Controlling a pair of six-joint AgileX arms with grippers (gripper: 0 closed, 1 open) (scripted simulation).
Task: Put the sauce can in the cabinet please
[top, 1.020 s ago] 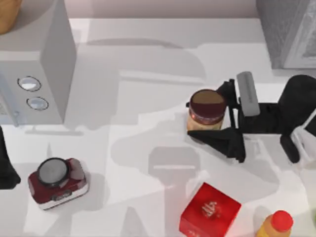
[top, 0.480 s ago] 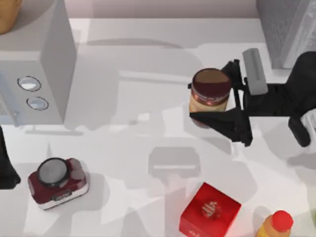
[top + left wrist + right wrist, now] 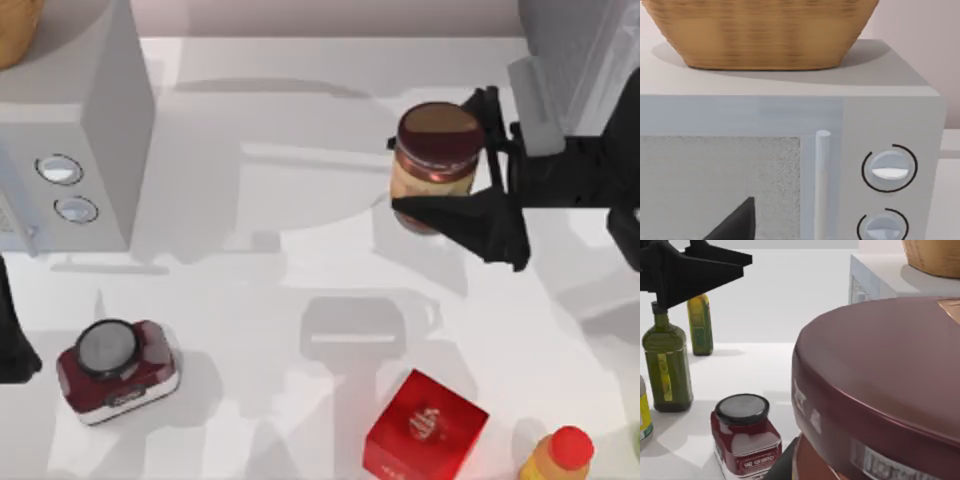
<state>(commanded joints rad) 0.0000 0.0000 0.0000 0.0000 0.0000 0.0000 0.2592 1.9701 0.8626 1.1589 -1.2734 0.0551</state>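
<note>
Right claw (image 3: 452, 160) grips the sauce can (image 3: 435, 150) near the cabinet (image 3: 580, 40)

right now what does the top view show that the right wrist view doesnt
Top view alone: the cabinet at the table's far right, a red cube box, an orange bottle with a red cap, and the right gripper shut on the sauce can, with the left arm parked at the left edge. Right wrist view alone: two green bottles. Both share the can, the red jar, the grey appliance and the basket.

glossy sauce can (image 3: 436, 150), rough speckled cabinet (image 3: 560, 60)
</note>
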